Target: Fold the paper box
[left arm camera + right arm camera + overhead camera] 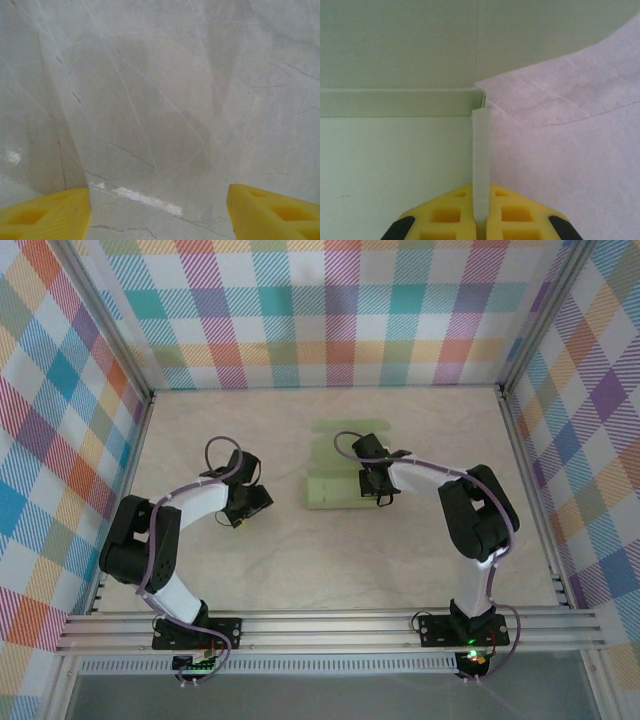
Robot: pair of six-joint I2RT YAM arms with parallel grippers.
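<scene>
Pinching of a paper box [330, 490] flap was done by the right jaws.
The left jaws were spread, apparently above the surface [160, 100].

The pale light-green paper box [338, 472] is a darker green on some visible panels. The flat bench [400, 560] is off-white, with a marble pattern of thin grey veins. The enclosure walls [320, 310] carry a plaid of teal, orange, purple, yellow and pink bands on white. The left end effector [159, 210] and the right end effector [481, 220] are bright yellow. The left arm [190, 505] and the right arm [425, 478] have white and black links, each with a purple cable [215, 445]. The frame rails [320, 625] are silver-grey.
</scene>
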